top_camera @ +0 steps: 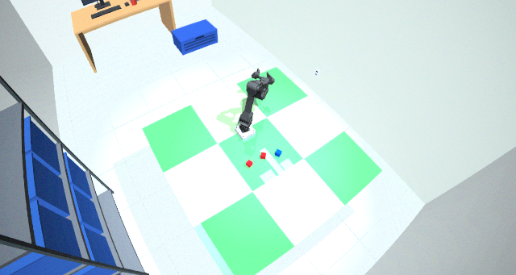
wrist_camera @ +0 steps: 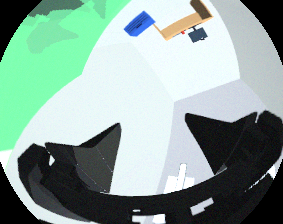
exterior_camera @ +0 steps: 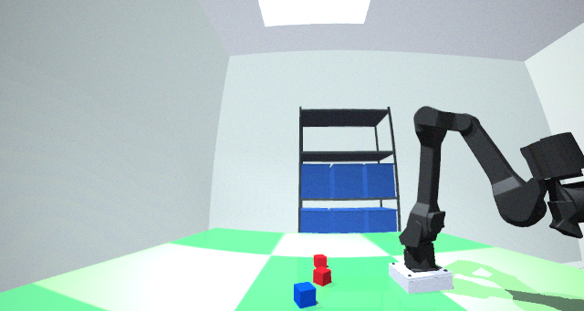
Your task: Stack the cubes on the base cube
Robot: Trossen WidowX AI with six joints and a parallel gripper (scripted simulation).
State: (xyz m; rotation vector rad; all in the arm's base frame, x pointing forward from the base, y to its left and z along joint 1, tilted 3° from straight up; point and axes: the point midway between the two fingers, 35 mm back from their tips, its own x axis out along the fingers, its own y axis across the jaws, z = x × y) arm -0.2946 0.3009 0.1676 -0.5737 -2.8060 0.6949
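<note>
While your pincer (top_camera: 264, 77) stands wide open, holding nothing and pointed away from the work, swing it round. Going left to right in the top view, two red cubes (top_camera: 249, 163) (top_camera: 263, 156) and a blue cube (top_camera: 277, 152) sit on the floor. Descend squarely over one loose cube.
</note>
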